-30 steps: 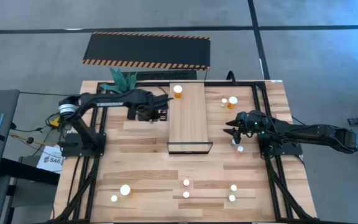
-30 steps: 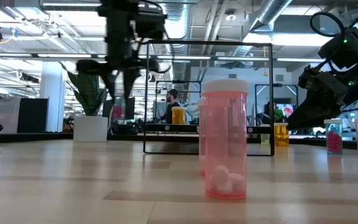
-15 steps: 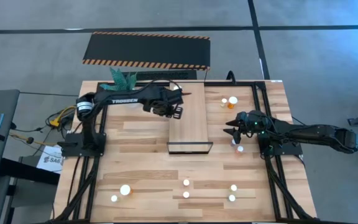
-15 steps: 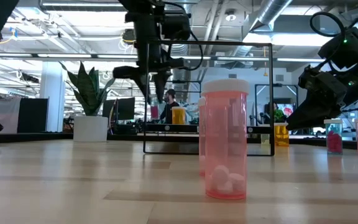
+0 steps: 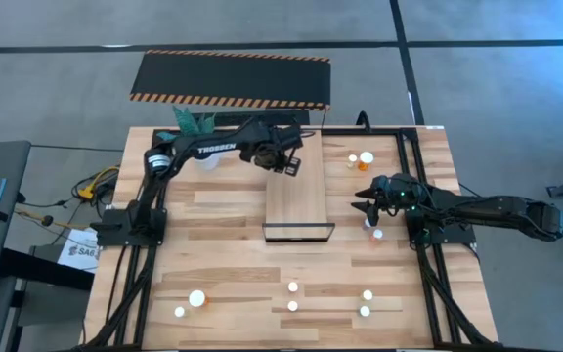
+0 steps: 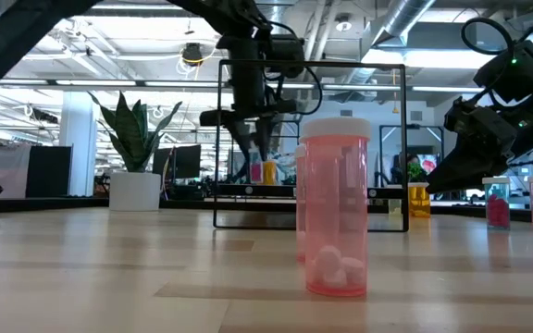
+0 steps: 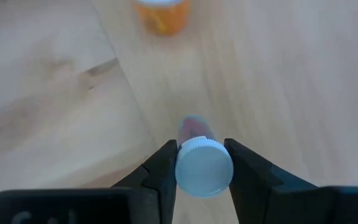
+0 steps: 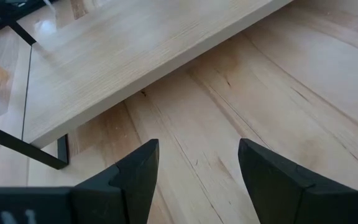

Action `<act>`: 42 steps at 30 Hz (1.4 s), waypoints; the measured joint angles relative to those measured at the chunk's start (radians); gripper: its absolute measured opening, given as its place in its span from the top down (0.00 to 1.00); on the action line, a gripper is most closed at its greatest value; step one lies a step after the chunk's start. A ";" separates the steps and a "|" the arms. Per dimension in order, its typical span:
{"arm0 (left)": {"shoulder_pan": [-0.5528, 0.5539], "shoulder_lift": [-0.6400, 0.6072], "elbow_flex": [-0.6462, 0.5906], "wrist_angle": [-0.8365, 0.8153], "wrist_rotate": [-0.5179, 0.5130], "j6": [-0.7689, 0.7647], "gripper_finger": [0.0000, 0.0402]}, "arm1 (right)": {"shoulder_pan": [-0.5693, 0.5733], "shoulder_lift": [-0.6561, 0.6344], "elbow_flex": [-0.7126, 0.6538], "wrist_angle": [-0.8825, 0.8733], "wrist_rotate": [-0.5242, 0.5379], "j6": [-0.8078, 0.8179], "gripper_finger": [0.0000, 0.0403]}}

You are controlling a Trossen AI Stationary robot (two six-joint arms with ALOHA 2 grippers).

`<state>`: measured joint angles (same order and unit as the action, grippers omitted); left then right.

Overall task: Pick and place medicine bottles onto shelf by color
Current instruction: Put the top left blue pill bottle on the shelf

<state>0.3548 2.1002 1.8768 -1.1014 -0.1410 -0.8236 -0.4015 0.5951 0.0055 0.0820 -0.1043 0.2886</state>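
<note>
The left gripper [image 7: 202, 163] is clamped on a small pinkish bottle [image 7: 199, 149] with a white cap, carrying it upright above the far end of the shelf [image 5: 297, 186]. Just ahead of it on the board stands an orange bottle [image 7: 162, 12], already placed.

A second ago that arm was off to the left of the shelf, over the bare tabletop; since then it has swung across and now hangs over the board, so the carry looks nearly done and the set-down beside the orange one seems next, though whether pink belongs there by colour I can't judge.

The right gripper [image 8: 196, 174] hasn't moved: its fingers stand apart and empty, low over the table [image 5: 223, 254] just right of the shelf's near corner. The other bottles [image 5: 292, 296] along the near edge sit as they did.
</note>
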 joint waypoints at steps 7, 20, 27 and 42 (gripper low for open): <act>0.022 0.015 0.014 0.016 0.021 0.003 0.73 | 0.000 0.000 0.000 0.000 0.000 0.000 0.39; 0.020 0.019 0.014 0.036 -0.003 -0.050 0.73 | 0.000 0.000 0.000 0.000 0.000 0.000 0.39; 0.026 0.029 0.013 0.049 0.001 -0.052 0.73 | 0.000 0.000 0.000 0.000 0.000 0.000 0.39; 0.031 0.029 0.013 0.056 -0.005 -0.064 0.73 | 0.000 0.000 0.000 0.000 0.000 0.000 0.39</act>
<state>0.3862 2.1296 1.8896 -1.0451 -0.1460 -0.8875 -0.4018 0.5949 0.0052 0.0818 -0.1043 0.2883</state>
